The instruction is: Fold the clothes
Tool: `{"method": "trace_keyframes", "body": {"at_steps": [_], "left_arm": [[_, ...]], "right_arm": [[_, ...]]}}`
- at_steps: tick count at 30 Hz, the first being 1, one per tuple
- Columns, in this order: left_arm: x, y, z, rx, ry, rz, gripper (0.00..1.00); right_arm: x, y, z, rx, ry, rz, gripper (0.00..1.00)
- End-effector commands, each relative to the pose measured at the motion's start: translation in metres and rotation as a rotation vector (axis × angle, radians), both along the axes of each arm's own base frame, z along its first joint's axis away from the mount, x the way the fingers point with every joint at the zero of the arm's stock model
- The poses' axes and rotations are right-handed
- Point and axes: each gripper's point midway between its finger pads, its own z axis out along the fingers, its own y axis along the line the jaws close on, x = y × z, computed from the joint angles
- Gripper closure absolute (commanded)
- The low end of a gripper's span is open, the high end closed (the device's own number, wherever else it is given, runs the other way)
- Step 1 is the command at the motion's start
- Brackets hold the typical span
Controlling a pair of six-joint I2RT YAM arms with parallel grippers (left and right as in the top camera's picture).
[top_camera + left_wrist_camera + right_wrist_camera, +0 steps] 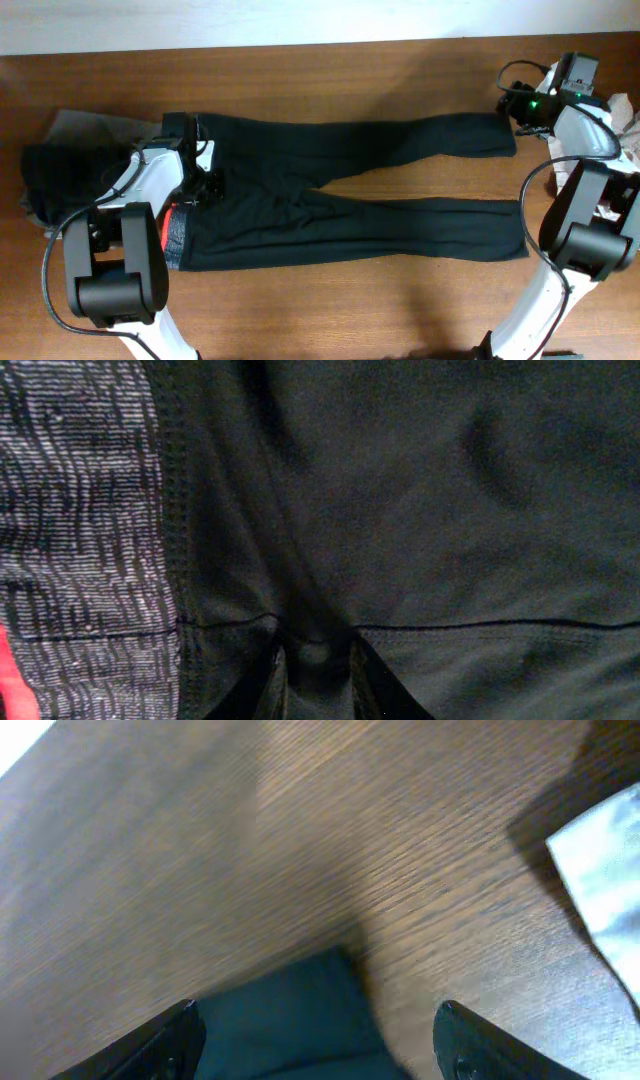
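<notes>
Where the leggings (pixel 360 190) lie flat lengthwise on the wood-grain counter (pixel 350 60), the waist is at the left. Both legs run right in a narrow V, black matte knit. The waistband (pixel 80 510) is grey heathered knit w/ a red-orange sliver at its edge. Only the left wrist cam gives that weave; overhead shows just a grey/red strip beside the arm. The L gripper (pixel 318 665) sits on the seat area nr the waistband, jaws narrow, pinching a tuck of black fabric below a stitched seam. The R gripper (pixel 318 1020) is wide, the upper leg's hem lying below its fingers; the hem reads dark teal in that cam. A pile (pixel 60 165) of grey & black clothes lies left of the waist. A white cloth (pixel 600 870) lies nr the R gripper.
</notes>
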Motion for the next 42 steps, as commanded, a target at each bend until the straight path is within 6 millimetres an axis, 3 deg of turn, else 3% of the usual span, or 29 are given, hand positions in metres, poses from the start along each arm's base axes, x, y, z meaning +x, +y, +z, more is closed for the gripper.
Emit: {"method": "trace_keyframes", "body": {"at_steps": [1, 6, 16, 18, 20, 23, 26, 35, 38, 42], "left_arm": [[-0.04, 0.003, -0.042, 0.02, 0.166, -0.011, 0.78], [-0.04, 0.003, -0.042, 0.02, 0.167, -0.011, 0.78], [-0.04, 0.003, -0.042, 0.02, 0.168, -0.011, 0.78], [-0.04, 0.003, -0.042, 0.02, 0.168, -0.011, 0.78], [-0.04, 0.003, -0.042, 0.02, 0.168, -0.011, 0.78], [-0.04, 0.003, -0.042, 0.019, 0.168, -0.011, 0.78], [-0.041, 0.003, -0.042, 0.019, 0.172, -0.011, 0.78], [-0.042, 0.003, -0.042, 0.019, 0.176, -0.011, 0.78], [-0.042, 0.003, -0.042, 0.019, 0.175, -0.01, 0.78], [-0.042, 0.003, -0.042, 0.019, 0.175, -0.011, 0.78]], "right_arm": [[0.0, -0.007, -0.033, -0.006, 0.048, -0.005, 0.23], [0.01, -0.001, -0.045, 0.026, 0.013, 0.022, 0.3], [0.007, 0.007, -0.047, 0.059, 0.023, 0.04, 0.59], [0.007, 0.008, -0.047, 0.063, 0.025, 0.045, 0.69], [0.006, 0.008, -0.047, 0.064, 0.028, 0.045, 0.96], [0.008, 0.006, -0.044, 0.043, 0.019, 0.069, 0.96], [0.017, 0.003, -0.025, 0.003, -0.019, 0.111, 0.96], [0.07, 0.017, 0.086, -0.081, -0.321, 0.379, 0.96], [0.076, 0.012, 0.094, -0.123, -0.347, 0.379, 0.96], [0.065, -0.007, 0.075, -0.198, -0.239, 0.323, 0.96]]}}
